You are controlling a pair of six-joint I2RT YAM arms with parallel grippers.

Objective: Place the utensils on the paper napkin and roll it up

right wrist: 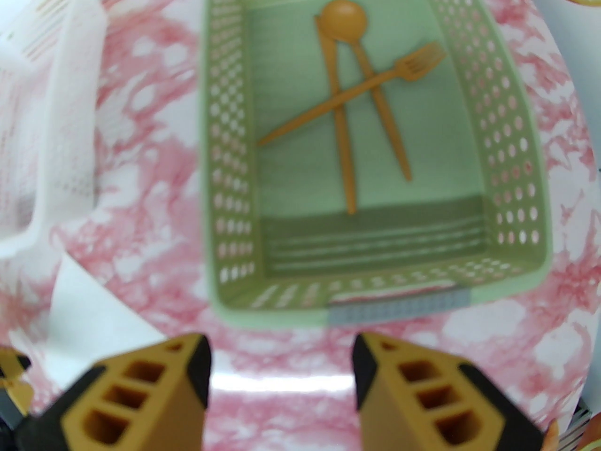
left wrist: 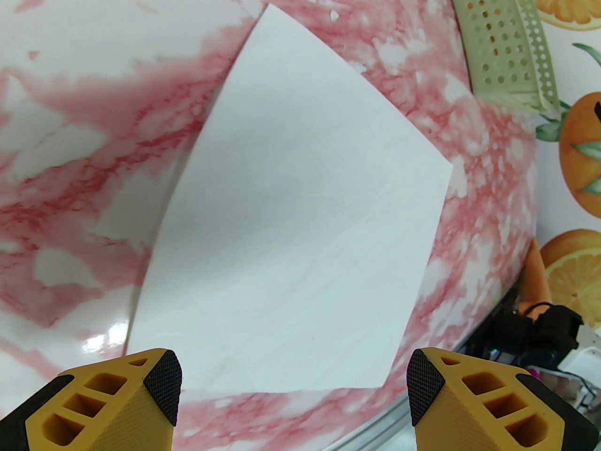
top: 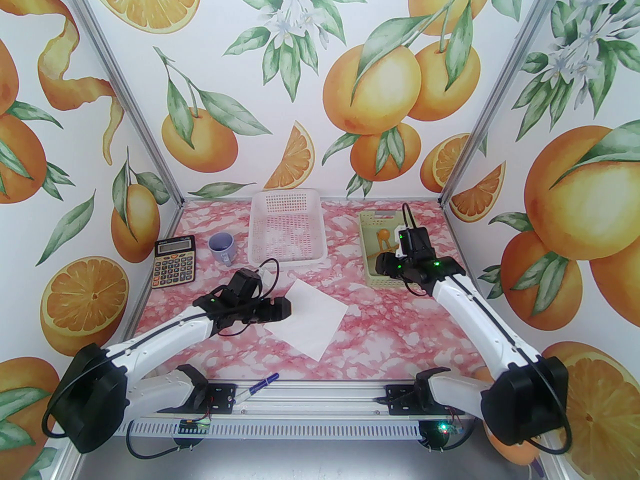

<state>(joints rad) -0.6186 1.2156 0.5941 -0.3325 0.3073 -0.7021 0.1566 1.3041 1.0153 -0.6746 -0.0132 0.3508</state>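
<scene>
Top external view: napkin (top: pixel 310 318) lies flat on the pink marbled table (top: pixel 400 318), centre frame, turned like a diamond. My left gripper (top: pixel 280 308) is at the sheet's left corner. Calculator (top: pixel 173 260) and mug (top: pixel 222 248) are at mid-left. White basket (top: pixel 287 203) is at upper centre, green basket (top: pixel 367 248) right of it. Pen (top: pixel 260 385) rests on the rail at the bottom edge.

Left wrist view: jaws spread wide, nothing between them. The napkin fills mid-frame, and its near edge runs just past my yellow fingers (left wrist: pixel 141 392). Cannot tell whether the tips touch the paper or hang above it.

Right wrist view: my right gripper (right wrist: pixel 281 374) is released, jaws partly apart and empty, low in the frame just short of the green basket's near wall. The utensils (right wrist: pixel 340 99) lie inside that basket, upper centre, all orange-brown and crossing one another. Spoon (right wrist: pixel 347 17) has its bowl at the top and its handle running down-right. Fork (right wrist: pixel 413 64) has its tines toward the upper right and its handle slanting to the lower left. A third slim piece (right wrist: pixel 345 167) runs nearly straight down; blur is heavy, possibly a knife. A napkin corner shows at lower left, well apart from the utensils.
</scene>
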